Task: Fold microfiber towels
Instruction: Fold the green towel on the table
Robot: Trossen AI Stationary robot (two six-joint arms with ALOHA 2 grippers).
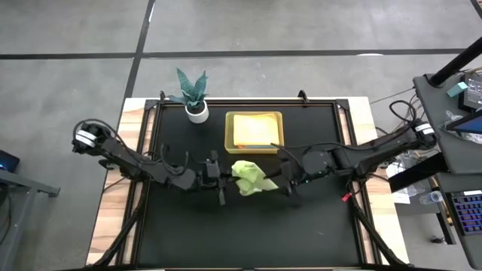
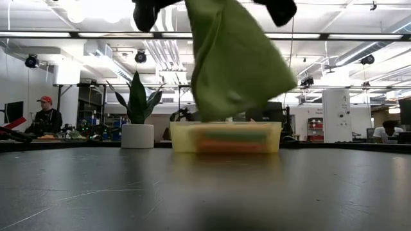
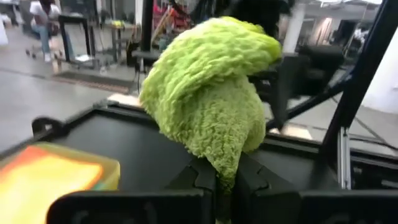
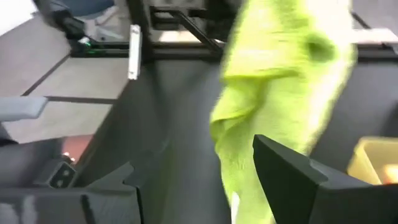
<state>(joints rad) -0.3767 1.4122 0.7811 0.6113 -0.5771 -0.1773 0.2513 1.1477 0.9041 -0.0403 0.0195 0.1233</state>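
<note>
We hold the lime green towel up in the air over the middle of the black table. We lift it so it can hang down and open out, because a towel in a lump is hard to fold.

Our left gripper is squeezed tight on a bit of the towel's edge. In the left wrist view the green cloth goes right down between the two dark fingers, so this hand is the one that carries it.

Our right gripper is just beside the towel on the other side. Its fingers stand apart, and the cloth hangs close in front of them. We cannot tell if the fingers touch the cloth. We think this hand is there to catch another corner, so that the two hands can pull the towel flat between them.

In the low view the towel hangs well clear of the table, so nothing drags.

The yellow bin sits near the back of the table, just behind the towel. Orange and green colours show through its wall, so we think more towels wait inside. It is close, so the next towel is an easy reach.

The potted plant stands at the back, out of the way.
</note>
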